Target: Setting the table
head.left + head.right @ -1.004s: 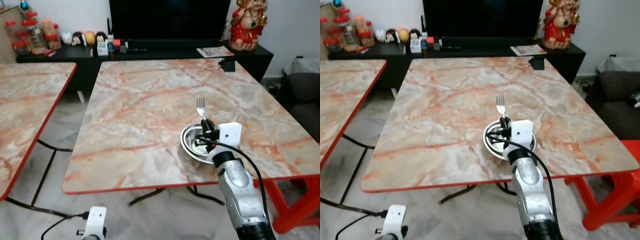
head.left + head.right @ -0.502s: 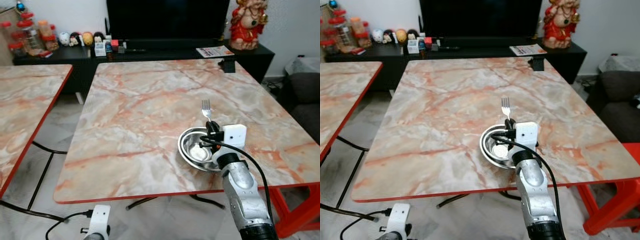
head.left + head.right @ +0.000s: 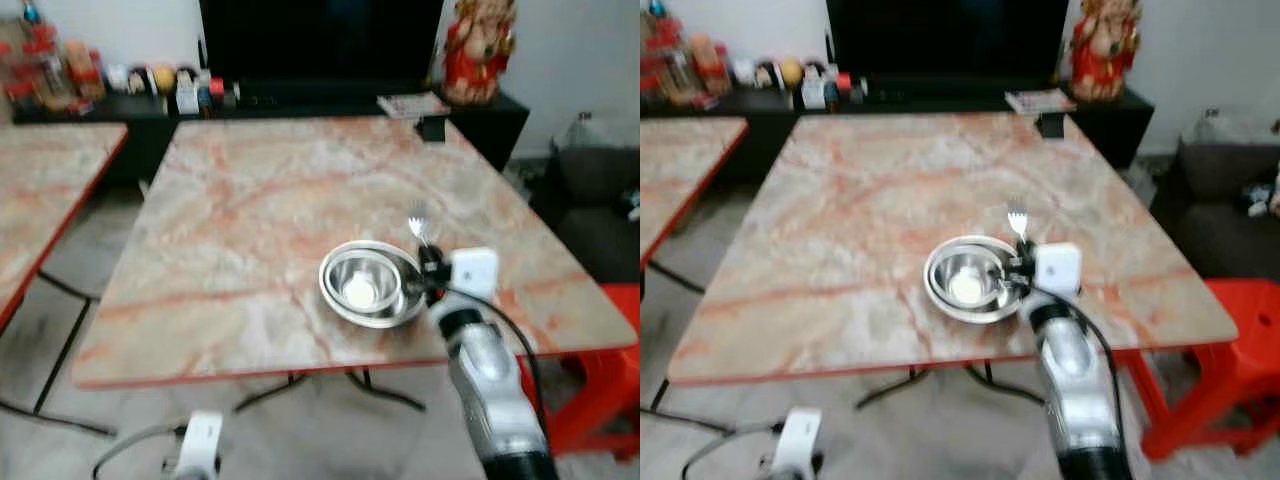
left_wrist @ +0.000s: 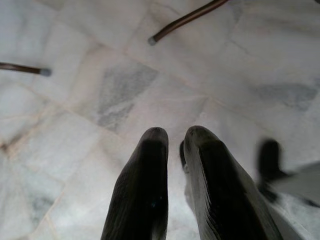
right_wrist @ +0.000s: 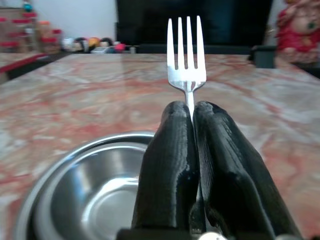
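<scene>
**Holding a fork level beside the bowl: watch the drop and the rim**

Your right gripper (image 5: 192, 150) has its two black fingers clamped together on the handle of the fork (image 5: 186, 52), tines pointing forward, over the near right part of the marble table (image 3: 250, 210). The steel bowl (image 3: 368, 283) sits on the table just beside the gripper, on its left and close to the near edge.

The grip is narrow, on a thin handle. I judge that the fork could pivot or slip between the fingers if you swing the arm fast.

Lower it too close to the bowl and the handle may strike the rim, nudging the bowl toward the near edge.

The head views are blurred, so your aim for the set-down spot is uncertain.

Your left gripper (image 4: 175, 165) hangs idle over the floor tiles, fingers nearly together and holding nothing.
</scene>
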